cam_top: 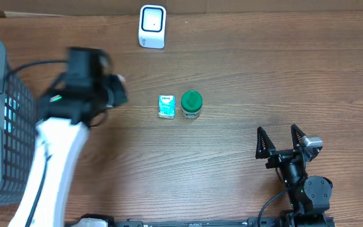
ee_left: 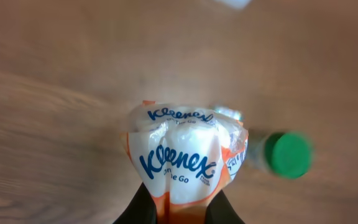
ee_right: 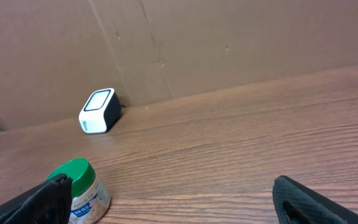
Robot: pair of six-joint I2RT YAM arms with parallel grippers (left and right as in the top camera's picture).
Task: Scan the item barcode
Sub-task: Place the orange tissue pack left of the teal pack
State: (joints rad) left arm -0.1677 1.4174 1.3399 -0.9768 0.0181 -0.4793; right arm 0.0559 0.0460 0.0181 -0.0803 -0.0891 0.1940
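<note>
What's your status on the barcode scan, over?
Left gripper shut on Kleenex pack. Right gripper open, empty. Nothing between pack and scanner.

Bare table (cam_top: 175,69) between jar (cam_top: 191,104), scanner (cam_top: 152,26)

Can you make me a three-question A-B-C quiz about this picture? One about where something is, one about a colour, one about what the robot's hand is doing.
1. Where is the white scanner? A in the basket B far edge of the table C in a gripper
2. Jar lid colour? A red B green C yellow
3. Left gripper is: A empty B shut on the jar C shut on the Kleenex pack
Answers: B, the overhead view shows it there; B, plainly green; C, its jaws pinch the pack.
</note>
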